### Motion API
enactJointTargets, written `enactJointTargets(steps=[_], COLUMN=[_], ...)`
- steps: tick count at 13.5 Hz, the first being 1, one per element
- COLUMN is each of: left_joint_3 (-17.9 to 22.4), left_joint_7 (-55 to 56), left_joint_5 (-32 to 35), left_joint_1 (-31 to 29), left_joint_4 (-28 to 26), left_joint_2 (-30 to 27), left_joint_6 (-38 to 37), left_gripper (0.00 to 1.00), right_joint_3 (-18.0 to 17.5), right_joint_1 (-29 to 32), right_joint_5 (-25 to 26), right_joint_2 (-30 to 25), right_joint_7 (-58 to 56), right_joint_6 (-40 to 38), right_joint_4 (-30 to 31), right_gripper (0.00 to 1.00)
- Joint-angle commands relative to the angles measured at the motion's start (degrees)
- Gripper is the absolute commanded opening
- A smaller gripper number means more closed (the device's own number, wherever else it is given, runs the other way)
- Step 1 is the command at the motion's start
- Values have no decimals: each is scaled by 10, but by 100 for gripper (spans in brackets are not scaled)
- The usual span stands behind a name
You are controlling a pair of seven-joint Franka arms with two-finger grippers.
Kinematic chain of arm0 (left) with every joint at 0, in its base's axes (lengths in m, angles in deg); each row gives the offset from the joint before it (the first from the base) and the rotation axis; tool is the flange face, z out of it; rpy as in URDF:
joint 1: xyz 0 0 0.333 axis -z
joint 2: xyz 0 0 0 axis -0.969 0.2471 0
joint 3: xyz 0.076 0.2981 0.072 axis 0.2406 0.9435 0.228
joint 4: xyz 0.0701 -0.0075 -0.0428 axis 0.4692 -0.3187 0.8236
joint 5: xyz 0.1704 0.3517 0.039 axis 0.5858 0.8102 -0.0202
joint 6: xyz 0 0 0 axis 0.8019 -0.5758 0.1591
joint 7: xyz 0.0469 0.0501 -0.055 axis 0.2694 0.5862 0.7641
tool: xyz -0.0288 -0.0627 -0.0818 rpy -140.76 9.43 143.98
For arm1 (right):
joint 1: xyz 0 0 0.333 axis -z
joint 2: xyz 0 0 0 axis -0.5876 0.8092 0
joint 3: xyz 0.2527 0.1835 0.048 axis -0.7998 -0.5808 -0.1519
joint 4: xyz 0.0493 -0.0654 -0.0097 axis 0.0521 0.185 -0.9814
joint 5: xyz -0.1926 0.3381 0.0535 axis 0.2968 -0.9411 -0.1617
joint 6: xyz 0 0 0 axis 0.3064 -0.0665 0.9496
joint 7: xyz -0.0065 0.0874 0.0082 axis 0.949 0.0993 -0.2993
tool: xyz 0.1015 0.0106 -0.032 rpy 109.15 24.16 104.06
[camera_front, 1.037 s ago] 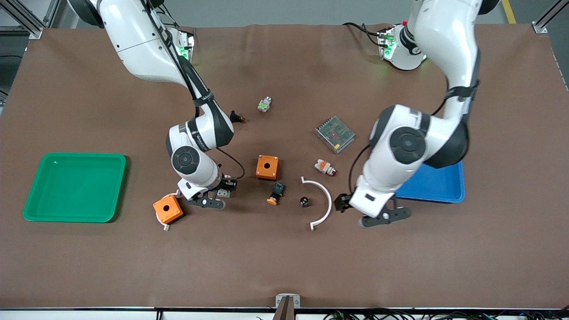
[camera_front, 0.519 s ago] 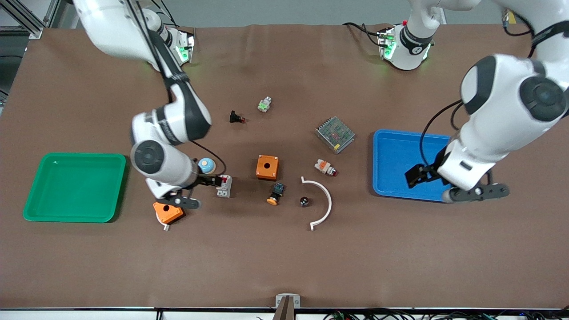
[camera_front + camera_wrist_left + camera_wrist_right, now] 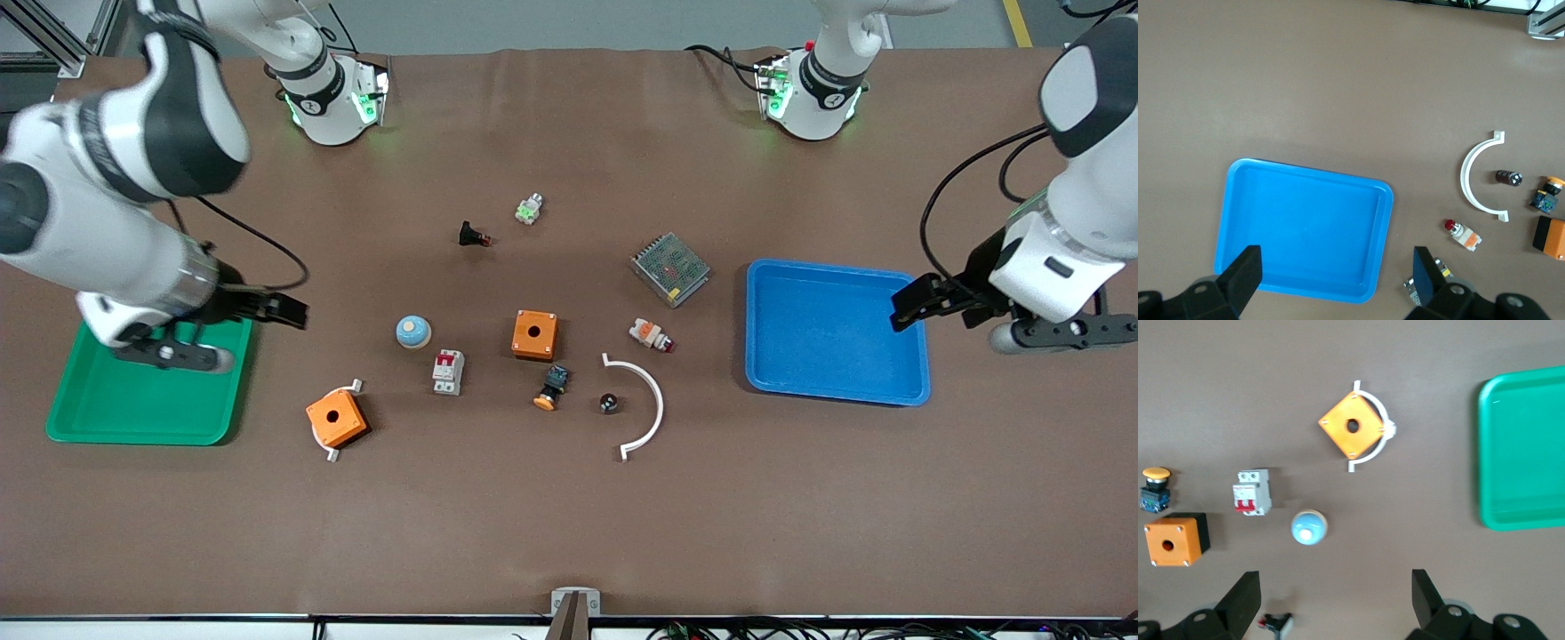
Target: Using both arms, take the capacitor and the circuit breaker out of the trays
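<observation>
The capacitor (image 3: 608,403) lies on the brown table inside the curve of a white arc; it also shows in the left wrist view (image 3: 1507,177). The breaker (image 3: 448,371), white-grey with a red part, lies between the two orange boxes and shows in the right wrist view (image 3: 1252,492). My left gripper (image 3: 920,300) is open and empty over the blue tray's edge at the left arm's end (image 3: 1335,277). My right gripper (image 3: 277,311) is open and empty beside the green tray (image 3: 1335,600), well away from the breaker.
A blue tray (image 3: 836,378) and a green tray (image 3: 147,427) lie at opposite table ends. Between them lie two orange boxes (image 3: 534,334) (image 3: 336,418), a white arc (image 3: 647,400), an orange-capped button (image 3: 551,388), a red-tipped white button (image 3: 649,334), a blue dome (image 3: 413,332) and a mesh box (image 3: 670,268).
Both arms have swung out from the table's middle. The right gripper left the breaker and moved to the green tray. The left gripper moved from the arc past the blue tray. Capacitor and breaker stayed put.
</observation>
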Motion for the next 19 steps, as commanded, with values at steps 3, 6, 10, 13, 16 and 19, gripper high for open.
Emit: enactJointTargets(steps=[3,6,10,13,16,19], left_joint_3=[37,30,22,24,26,26], left_joint_7=[-25,-38,-55,-112,-166,-158], left_joint_5=[35,35,44,44,60,54], left_joint_1=[43,13,-3,-6,-7,-4], left_joint_4=[-106,-106,-68,-63,-53,-48], left_joint_2=[-113,-132,-111,-109,-105,-100], left_joint_6=[-4,-15,-33,-33,-33,-33], left_gripper=[100,100,100,100,100,100], right_joint_3=[-9,-8,-8,-8,-9,-9], right_joint_1=[81,91,105,119,120,118], right_joint_5=[31,47,53,53,52,51], right_joint_2=[-93,-154,-211,-218,-218,-217], right_joint_7=[-104,-126,-157,-169,-169,-169], right_joint_6=[-23,-38,-33,-30,-24,-24], right_joint_4=[58,87,123,124,123,119], right_gripper=[100,100,100,100,100,100])
